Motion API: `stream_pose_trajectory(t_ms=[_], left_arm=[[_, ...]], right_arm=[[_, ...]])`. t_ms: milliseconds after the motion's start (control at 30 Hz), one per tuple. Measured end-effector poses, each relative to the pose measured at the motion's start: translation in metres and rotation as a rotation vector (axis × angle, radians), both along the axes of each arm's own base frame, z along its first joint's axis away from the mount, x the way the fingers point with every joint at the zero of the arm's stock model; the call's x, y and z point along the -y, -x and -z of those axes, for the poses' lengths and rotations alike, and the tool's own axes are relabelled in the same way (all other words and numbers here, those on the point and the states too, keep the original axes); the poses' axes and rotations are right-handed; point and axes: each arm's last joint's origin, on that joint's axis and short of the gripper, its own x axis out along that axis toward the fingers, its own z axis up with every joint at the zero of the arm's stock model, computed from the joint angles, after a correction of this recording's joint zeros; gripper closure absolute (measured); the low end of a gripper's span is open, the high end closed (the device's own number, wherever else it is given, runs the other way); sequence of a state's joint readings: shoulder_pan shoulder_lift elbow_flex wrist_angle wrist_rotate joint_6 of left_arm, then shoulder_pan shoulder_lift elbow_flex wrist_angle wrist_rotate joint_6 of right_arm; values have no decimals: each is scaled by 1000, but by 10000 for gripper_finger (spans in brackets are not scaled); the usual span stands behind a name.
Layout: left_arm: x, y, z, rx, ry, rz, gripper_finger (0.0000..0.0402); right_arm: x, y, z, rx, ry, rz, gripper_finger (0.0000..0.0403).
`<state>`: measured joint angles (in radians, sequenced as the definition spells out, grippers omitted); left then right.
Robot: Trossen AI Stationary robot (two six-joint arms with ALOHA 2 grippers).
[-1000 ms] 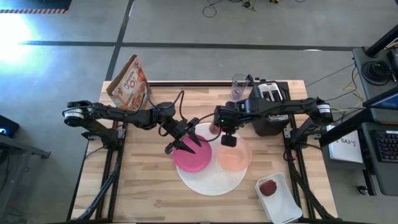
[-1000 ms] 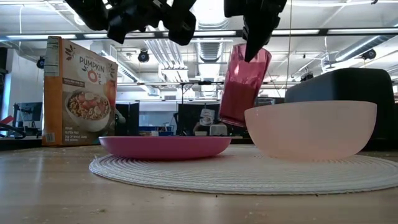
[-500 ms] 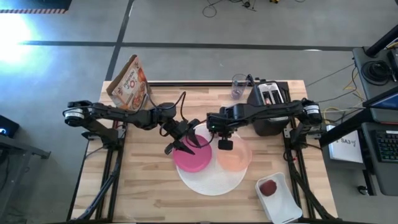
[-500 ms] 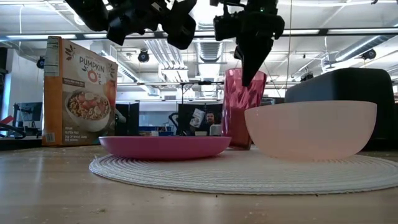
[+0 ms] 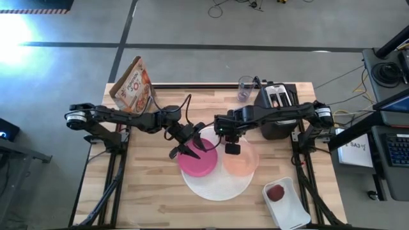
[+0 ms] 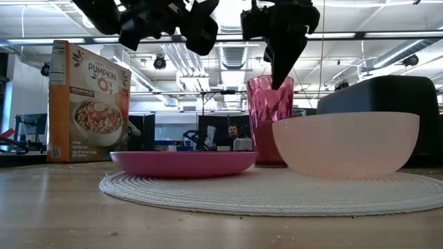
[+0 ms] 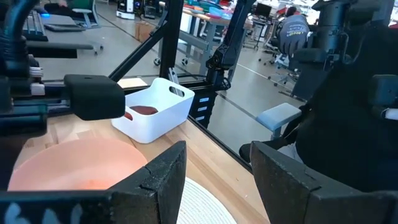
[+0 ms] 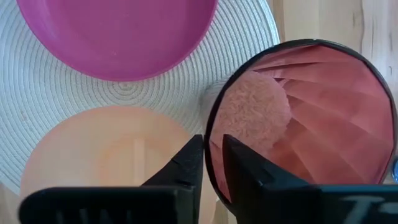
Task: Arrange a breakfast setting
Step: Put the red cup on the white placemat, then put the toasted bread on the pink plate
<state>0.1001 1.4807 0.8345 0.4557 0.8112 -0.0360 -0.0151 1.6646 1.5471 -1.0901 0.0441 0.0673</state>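
The pink tumbler (image 6: 268, 122) stands upright on its base at the far edge of the large white round disc (image 5: 217, 182). My right gripper (image 8: 212, 149) points down at it, just opening around its rim. On the disc rest the small magenta plate (image 5: 197, 161) and the translucent peach bowl (image 5: 240, 161). My left gripper (image 5: 188, 148) hangs open above the plate's far left part, with nothing between its fingers (image 7: 155, 180). The cereal box (image 5: 132, 86) stands at the far left corner. A small red fruit (image 5: 276, 192) lies in the white tray (image 5: 291, 207). My right gripper has the tumbler's rim (image 8: 208, 163) between its two fingers, one finger (image 8: 244, 169) inside the cup and one outside, only at the rim's top. It comes from above, pointing steeply down. The tumbler stands upright on its base.
The black toaster (image 5: 278, 112) stands at the far right, behind my right arm. A clear glass (image 5: 245, 88) sits at the far edge beside it. Bare wood lies along the near edge and on the left side of the table.
My right gripper has gone down and a little toward the table's left with the tumbler. The tumbler was tilted and lifted clear of the table; now it stands upright on its base beside the bowl.
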Motion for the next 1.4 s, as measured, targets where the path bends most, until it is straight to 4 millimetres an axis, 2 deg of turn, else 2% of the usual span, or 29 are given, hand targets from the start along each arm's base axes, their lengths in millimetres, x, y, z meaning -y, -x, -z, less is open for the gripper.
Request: stream_pose_trajectory(t_ms=[333,733,900,1167,1300,1400], left_arm=[[0,0,0,-1,0,0,238],[0,0,-1,-26,38,0,238],[-1,1,0,-57,65,18,238],[-2,2,2,-82,78,70,246],[-3,3,2,-80,79,69,260],[-6,4,-1,-72,82,81,267]], right_arm=[[-1,2,-3,8,2,0,304],[0,7,-44,60,15,-16,298],[-1,23,-58,17,18,-25,305],[2,53,-75,109,58,-60,304],[3,70,-73,199,45,14,303],[2,87,-61,229,-4,114,306]])
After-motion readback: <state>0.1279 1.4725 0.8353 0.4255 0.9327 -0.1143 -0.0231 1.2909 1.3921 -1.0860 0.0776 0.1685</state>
